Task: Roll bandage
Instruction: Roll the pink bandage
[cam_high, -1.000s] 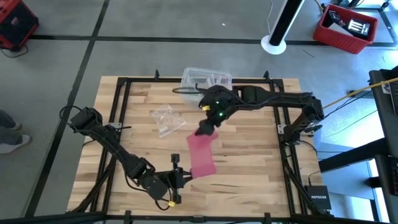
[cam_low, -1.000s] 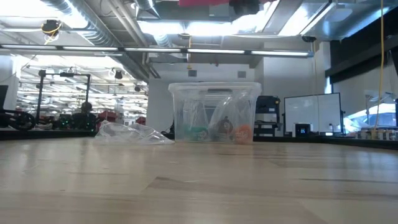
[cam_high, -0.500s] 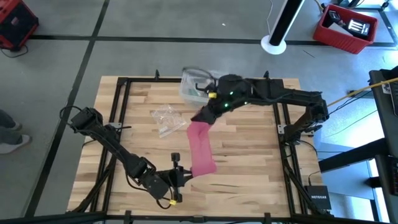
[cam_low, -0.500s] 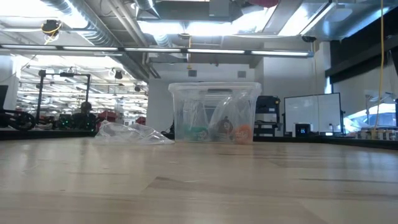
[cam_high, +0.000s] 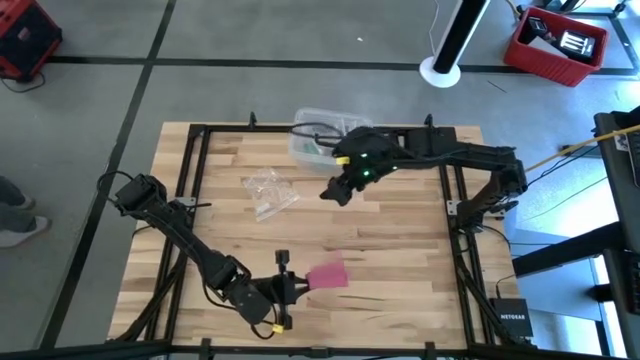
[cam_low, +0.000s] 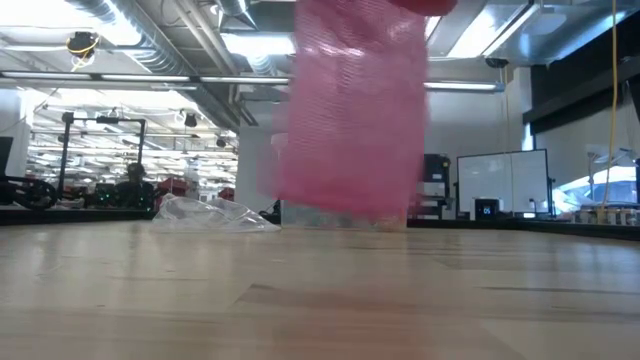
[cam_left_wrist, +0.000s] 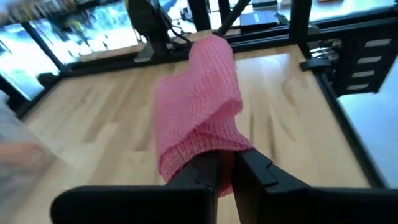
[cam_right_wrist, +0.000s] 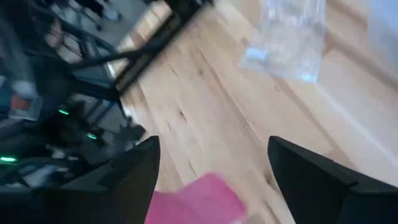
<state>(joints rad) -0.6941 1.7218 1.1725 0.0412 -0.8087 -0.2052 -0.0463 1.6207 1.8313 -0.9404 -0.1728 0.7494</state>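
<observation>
The bandage (cam_high: 328, 276) is a pinkish-red knitted strip, bunched short near the table's front edge. My left gripper (cam_high: 298, 283) is shut on it. In the left wrist view the bandage (cam_left_wrist: 199, 112) flops doubled over beyond my gripper (cam_left_wrist: 227, 169). In the low view the bandage (cam_low: 350, 110) is a blurred pink sheet hanging from above, its lower edge off the table. My right gripper (cam_high: 335, 190) hovers open high over the table's middle, far from the bandage, with nothing between its fingers (cam_right_wrist: 130, 177). The bandage (cam_right_wrist: 199, 202) shows below it. My left gripper pinches the bandage's near end (cam_left_wrist: 217, 163) between its two fingers, which come nearly level from the table's left. The fabric is bunched there; how many layers, I cannot tell. The rest droops past the fingertips in a slack fold, clear of the table.
A clear plastic box (cam_high: 318, 135) stands at the far edge, partly under my right arm. A crumpled clear wrapper (cam_high: 270, 192) lies left of centre. A black frame (cam_high: 200, 135) runs round the table. Bare wood (cam_high: 400, 260) lies right of the bandage.
My right gripper has risen and drawn toward the far edge. The bandage, stretched between both grippers a second ago, has come off the right gripper. Its far end has dropped and the strip has collapsed into a short bunch at my left gripper, which kept its hold and place.
</observation>
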